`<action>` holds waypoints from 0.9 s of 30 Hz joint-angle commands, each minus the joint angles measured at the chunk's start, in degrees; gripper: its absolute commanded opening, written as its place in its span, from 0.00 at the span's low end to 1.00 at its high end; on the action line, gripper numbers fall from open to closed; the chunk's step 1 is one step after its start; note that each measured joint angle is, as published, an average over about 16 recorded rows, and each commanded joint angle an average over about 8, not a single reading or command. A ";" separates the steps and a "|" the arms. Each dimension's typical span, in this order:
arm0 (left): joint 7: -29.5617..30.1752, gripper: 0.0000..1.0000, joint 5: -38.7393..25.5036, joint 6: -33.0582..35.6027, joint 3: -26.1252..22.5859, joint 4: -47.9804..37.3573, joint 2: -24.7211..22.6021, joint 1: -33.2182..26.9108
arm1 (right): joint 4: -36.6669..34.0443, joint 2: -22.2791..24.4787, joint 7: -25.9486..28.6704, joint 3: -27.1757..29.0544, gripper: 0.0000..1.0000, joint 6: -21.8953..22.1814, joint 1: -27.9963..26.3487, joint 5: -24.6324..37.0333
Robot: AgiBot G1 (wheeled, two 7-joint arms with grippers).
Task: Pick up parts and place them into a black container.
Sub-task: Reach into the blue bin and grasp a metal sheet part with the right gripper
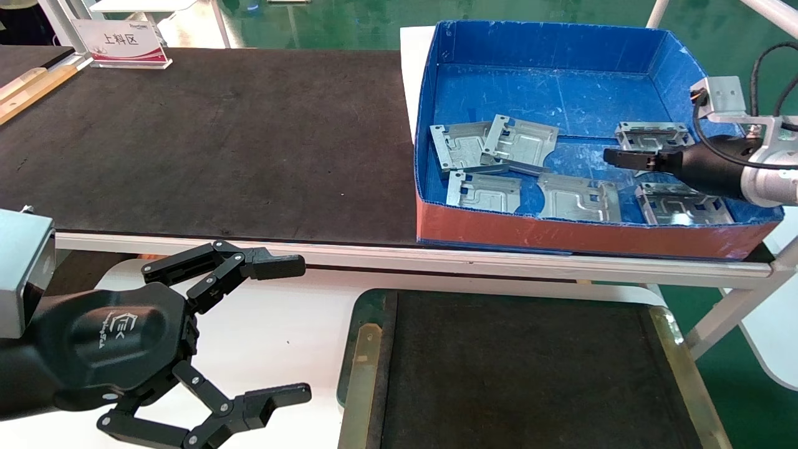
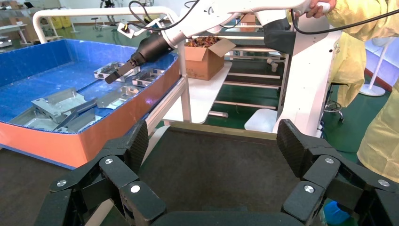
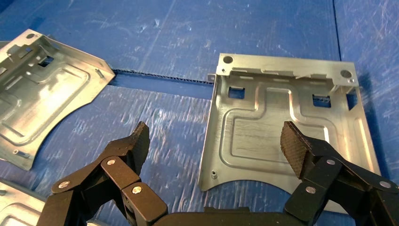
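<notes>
Hovering with fingers apart, the right tool (image 3: 214, 143) was poised over a silver-grey stamped metal plate (image 3: 287, 127) at the far right of the blue box (image 1: 548, 81); descending and clamping seemed required next. The left tool (image 1: 283, 330), spread wide, was parked near left.

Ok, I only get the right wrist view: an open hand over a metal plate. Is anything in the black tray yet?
Observer: No. In the head view the black tray shows no plates.
Operator: How many plates are there to pick?
Observer: Six plates show in the blue box.
Operator: And the other arm?
Observer: The left hand hangs open beside the tray, holding nothing.
</notes>
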State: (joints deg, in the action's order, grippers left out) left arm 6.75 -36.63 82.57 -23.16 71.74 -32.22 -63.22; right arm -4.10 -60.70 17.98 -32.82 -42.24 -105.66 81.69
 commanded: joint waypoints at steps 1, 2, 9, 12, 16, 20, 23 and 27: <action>0.00 1.00 0.00 0.00 0.00 0.00 0.00 0.00 | 0.08 -0.12 1.35 -0.06 0.38 0.40 0.25 0.09; 0.00 1.00 0.00 0.00 0.00 0.00 0.00 0.00 | 0.32 -0.13 1.63 -0.10 0.25 0.56 0.33 0.15; 0.00 1.00 0.00 0.00 0.00 0.00 0.00 0.00 | 1.63 -0.04 3.08 -0.38 0.00 1.23 0.53 0.52; 0.00 1.00 0.00 0.00 0.00 0.00 0.00 0.00 | 1.97 0.06 3.51 -0.58 0.00 1.16 0.58 0.81; 0.00 1.00 0.00 0.00 0.00 0.00 0.00 0.00 | 2.36 0.23 3.94 -0.84 0.00 0.95 0.65 1.19; 0.00 1.00 0.00 0.00 0.00 0.00 0.00 0.00 | 2.71 0.40 4.21 -1.02 0.00 0.71 0.71 1.44; 0.00 1.00 0.00 0.00 0.00 0.00 0.00 0.00 | 2.86 0.55 4.54 -1.05 0.00 0.36 0.75 1.49; 0.00 1.00 0.00 0.00 0.00 0.00 0.00 0.00 | 3.02 0.71 4.95 -1.08 0.00 -0.12 0.81 1.54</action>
State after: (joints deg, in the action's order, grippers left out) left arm 6.75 -36.63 82.57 -23.17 71.74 -32.21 -63.22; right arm -1.02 -60.02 22.78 -33.93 -42.23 -104.84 83.28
